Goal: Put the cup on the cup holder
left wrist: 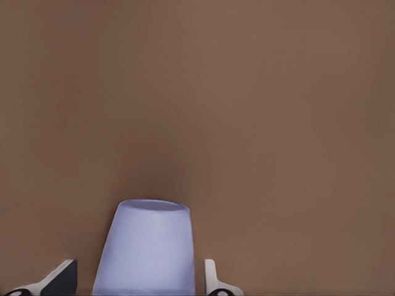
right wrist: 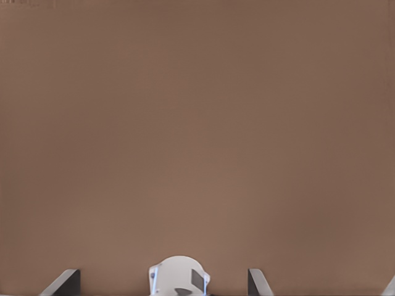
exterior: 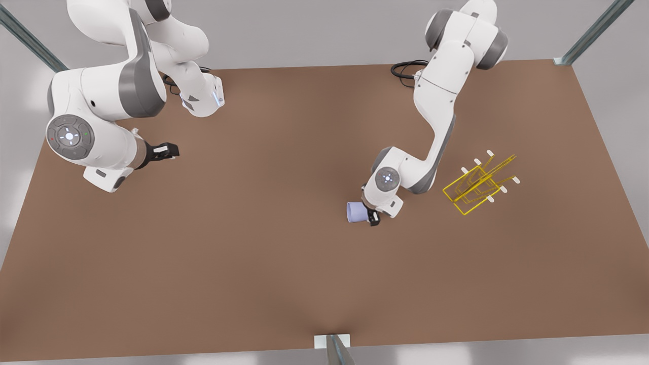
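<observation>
Left gripper [exterior: 372,215] sits low near the middle of the brown worktop [exterior: 253,263], on the arm at the front view's right. The cup [exterior: 356,212] is between its fingers, lying sideways in the front view, sticking out toward the front view's left. In the left wrist view the cup [left wrist: 148,246] sits between the two fingertips [left wrist: 210,277], the narrow end pointing away from the camera. A thin gap shows on each side, so fingers are around the cup, not clearly pressing; cannot tell if it is clamped. Cannot tell if the cup touches the worktop or is just above it.

Cup holder [exterior: 479,185] stands on the worktop toward the front view's right, near the left arm's elbow, well apart from the cup. Yellow wire, white-capped prongs slanting up.

Right gripper [exterior: 166,151] is at the front view's left, raised over the worktop, well apart from cup and holder. This arm waits. In the right wrist view its fingertips [right wrist: 65,282] are spread wide, nothing between them, and a white robot part [right wrist: 179,276] shows below on the worktop [right wrist: 197,123].
</observation>
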Robot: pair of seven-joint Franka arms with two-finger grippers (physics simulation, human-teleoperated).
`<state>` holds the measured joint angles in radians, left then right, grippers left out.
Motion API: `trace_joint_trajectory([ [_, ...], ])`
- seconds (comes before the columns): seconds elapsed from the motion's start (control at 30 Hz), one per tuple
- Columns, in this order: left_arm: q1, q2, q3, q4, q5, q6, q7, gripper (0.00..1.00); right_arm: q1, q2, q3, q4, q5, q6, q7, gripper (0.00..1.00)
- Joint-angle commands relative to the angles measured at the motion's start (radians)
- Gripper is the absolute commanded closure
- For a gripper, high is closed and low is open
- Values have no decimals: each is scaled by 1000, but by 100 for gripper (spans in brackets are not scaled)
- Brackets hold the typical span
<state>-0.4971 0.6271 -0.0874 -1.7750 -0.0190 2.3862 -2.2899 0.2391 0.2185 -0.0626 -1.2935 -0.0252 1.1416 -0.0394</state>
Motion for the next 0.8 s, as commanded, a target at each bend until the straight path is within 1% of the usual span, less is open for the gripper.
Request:
trace_joint_trajectory([
  [0.0, 0, 3, 0, 5, -2, 1, -148, 0, 0, 1, 0, 0, 1, 0, 119, 0],
  [0.3, -1, 22, 0, -7, 4, 1, -51, 0, 5, 5, 0, 0, 5, -2, 115, 0],
  [0.57, -14, 83, 0, -1, 2, 25, -57, 0, 12, 16, 0, 0, 7, -2, 116, 0],
  [0.6, -14, 83, 0, -1, 2, 25, -59, 5, 12, 16, 0, 0, 7, -2, 115, 0],
  [0.63, -14, 83, 0, -1, 2, 25, -59, 15, 12, 18, 0, 3, 7, -2, 113, 0],
  [0.67, -14, 82, 0, -1, 1, 25, -60, 18, 11, 18, 0, 3, 8, -2, 112, 0],
  [0.7, -12, 80, 0, -1, -1, 25, -62, 23, 11, 19, 0, 3, 8, -2, 107, 0],
  [0.77, -11, 59, 0, -1, -2, 25, -62, 27, 11, 19, -2, 5, 8, -2, 104, 0],
])
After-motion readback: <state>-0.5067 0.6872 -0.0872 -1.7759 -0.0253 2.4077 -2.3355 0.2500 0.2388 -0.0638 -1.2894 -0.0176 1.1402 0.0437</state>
